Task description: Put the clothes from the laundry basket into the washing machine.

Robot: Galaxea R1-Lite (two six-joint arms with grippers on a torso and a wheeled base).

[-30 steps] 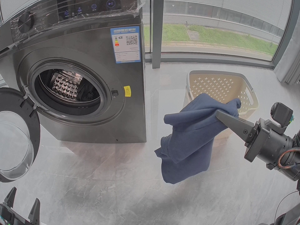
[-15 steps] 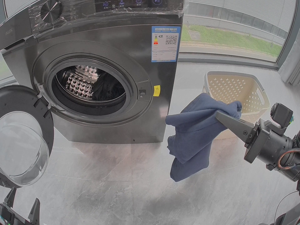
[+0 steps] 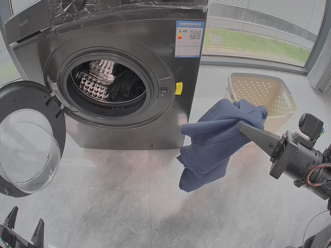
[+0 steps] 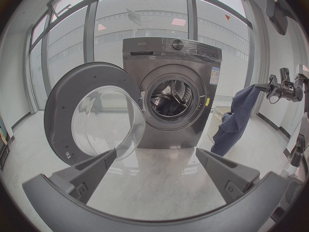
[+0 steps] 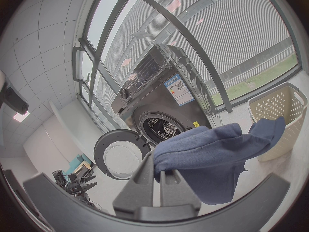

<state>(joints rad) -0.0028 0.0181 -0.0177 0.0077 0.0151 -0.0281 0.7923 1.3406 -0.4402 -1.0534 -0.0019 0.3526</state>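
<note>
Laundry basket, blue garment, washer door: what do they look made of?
Laundry basket: likely moulded plastic, matte cream, walls pierced with star cut-outs.
Blue garment: soft, knit-like fabric, matte; it drapes in folds from the right gripper.
Washer door: dark ring, probably plastic, around a clear bulged window, glass or clear plastic; the reflections don't settle which.

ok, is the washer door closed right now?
No, the door is swung wide open on the robot's left of the washing machine, leaving the drum opening exposed.
</note>
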